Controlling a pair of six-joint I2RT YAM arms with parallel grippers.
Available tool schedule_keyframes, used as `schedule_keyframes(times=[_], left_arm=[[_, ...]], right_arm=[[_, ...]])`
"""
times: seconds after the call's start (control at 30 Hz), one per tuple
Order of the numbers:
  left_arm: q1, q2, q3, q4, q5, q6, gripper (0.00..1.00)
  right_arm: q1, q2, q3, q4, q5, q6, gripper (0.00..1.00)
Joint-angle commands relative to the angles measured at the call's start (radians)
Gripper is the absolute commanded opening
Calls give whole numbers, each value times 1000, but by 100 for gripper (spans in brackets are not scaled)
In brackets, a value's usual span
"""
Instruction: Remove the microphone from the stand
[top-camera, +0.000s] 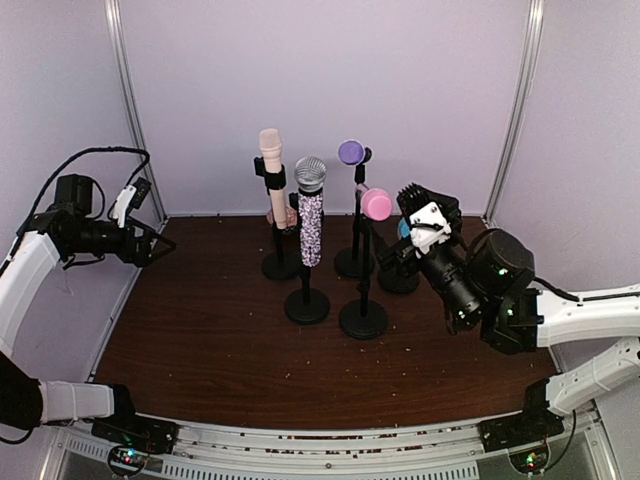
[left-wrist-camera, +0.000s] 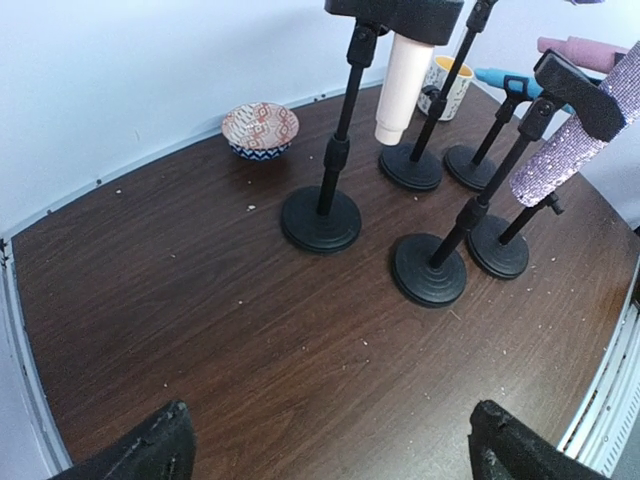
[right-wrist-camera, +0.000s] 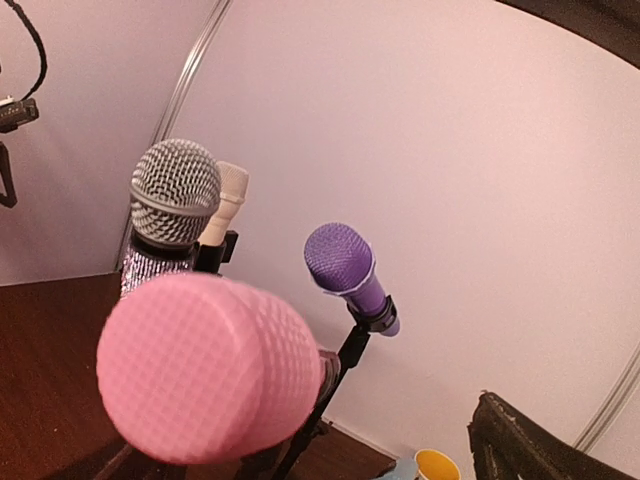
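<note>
Black fingers of the right claw (top-camera: 428, 202) are standing spread wide, open and gripping nothing, and they are reaching in toward the cluster of stands from the right side of the dark wooden table (top-camera: 200, 340). Just beside that claw, on its left in the overhead view, the pink microphone (top-camera: 376, 204) is sitting in the clip of its stand (top-camera: 363, 318), head up, not yet lifted out. From the right wrist its round pink head is filling the lower left, close and blurred, while only one finger (right-wrist-camera: 525, 440) is showing at the bottom right corner. Behind the pink one, the purple microphone (top-camera: 350, 152) is perching higher on a stand further back. To the left, the glitter microphone (top-camera: 310, 215) with its silver mesh head is standing upright on the front-left stand, and the cream microphone (top-camera: 271, 170) is rising behind it. A blue microphone (left-wrist-camera: 510, 80) is lying in a low clip at the far right of the group, mostly hidden behind the right claw from above. Near the back wall a patterned bowl (left-wrist-camera: 260, 127) and a yellow-and-white cup (left-wrist-camera: 447, 85) are resting on the table. Far off at the left edge, the left claw (top-camera: 155, 242) is hanging raised and fully open, its two fingers (left-wrist-camera: 150, 450) framing the tabletop, well apart from every stand.
</note>
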Motion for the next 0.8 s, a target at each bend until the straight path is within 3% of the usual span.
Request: schedule_keyframes(times=[0.0, 0.3, 0.77], left_arm=[[-7, -5, 53, -23, 37, 25, 98], [-6, -17, 74, -48, 50, 31, 98], [-6, -20, 119, -95, 50, 46, 98]], right_arm=[[15, 58, 81, 93, 49, -58, 97], [17, 161, 130, 120, 67, -54, 86], [17, 254, 176, 222, 99, -128, 44]])
